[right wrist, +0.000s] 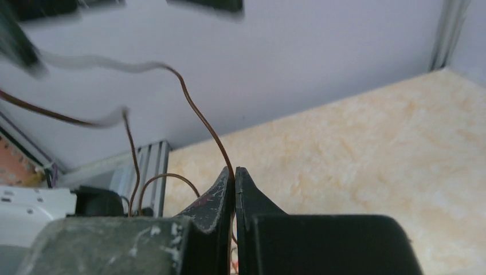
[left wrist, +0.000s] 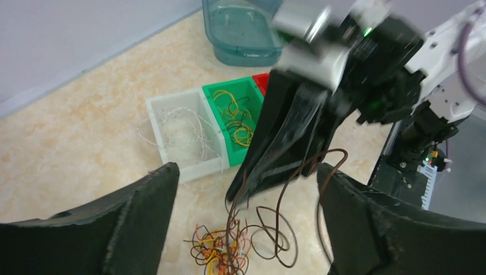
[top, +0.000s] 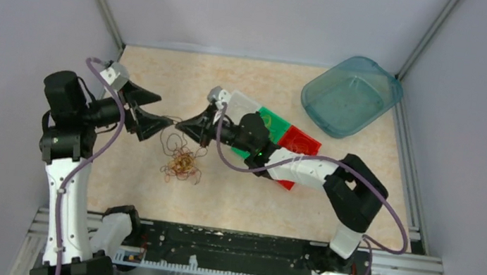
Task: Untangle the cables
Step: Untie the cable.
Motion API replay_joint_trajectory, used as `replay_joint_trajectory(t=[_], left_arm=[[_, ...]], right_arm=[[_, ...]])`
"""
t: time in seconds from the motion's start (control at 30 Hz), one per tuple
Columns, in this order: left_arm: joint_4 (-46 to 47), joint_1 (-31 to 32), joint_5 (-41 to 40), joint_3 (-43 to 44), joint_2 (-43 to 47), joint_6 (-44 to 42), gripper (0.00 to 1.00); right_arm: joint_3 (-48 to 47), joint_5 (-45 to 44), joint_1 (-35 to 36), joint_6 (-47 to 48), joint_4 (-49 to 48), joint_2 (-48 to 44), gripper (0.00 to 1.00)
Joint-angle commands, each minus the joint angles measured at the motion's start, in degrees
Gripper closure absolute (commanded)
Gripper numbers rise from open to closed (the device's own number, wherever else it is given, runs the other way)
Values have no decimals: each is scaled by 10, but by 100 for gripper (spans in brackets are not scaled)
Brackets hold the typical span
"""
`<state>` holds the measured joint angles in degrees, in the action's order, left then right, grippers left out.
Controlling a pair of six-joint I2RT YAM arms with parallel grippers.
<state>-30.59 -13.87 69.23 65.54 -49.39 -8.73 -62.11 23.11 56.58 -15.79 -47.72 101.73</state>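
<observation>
From above, the cables (top: 181, 165) are seen heaped on the surface (top: 253, 203), just below the nearly meeting tips of the left gripper (top: 164, 111) and right gripper (top: 182, 125). In the left wrist view, the left gripper is spread wide and the heap lies beneath it. In the right wrist view, a brown cable (right wrist: 223, 154) is pinched in the closed right gripper and trails up and to the left.

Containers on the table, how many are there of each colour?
White box: 1
Green box: 1
Red box: 1
Teal tub: 1
Total: 4
</observation>
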Motion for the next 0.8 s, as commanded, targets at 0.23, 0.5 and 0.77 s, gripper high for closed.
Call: replay_joint_trajectory(t=[0.23, 0.5, 0.77], left_arm=[[-136, 2, 6, -17, 5, -184, 0], [-277, 2, 79, -28, -6, -328, 0], [-260, 2, 51, -117, -1, -393, 2]], right_arm=[[-21, -57, -56, -94, -155, -151, 100], [-56, -53, -71, -136, -130, -167, 100], [-113, -86, -71, -185, -127, -178, 100]])
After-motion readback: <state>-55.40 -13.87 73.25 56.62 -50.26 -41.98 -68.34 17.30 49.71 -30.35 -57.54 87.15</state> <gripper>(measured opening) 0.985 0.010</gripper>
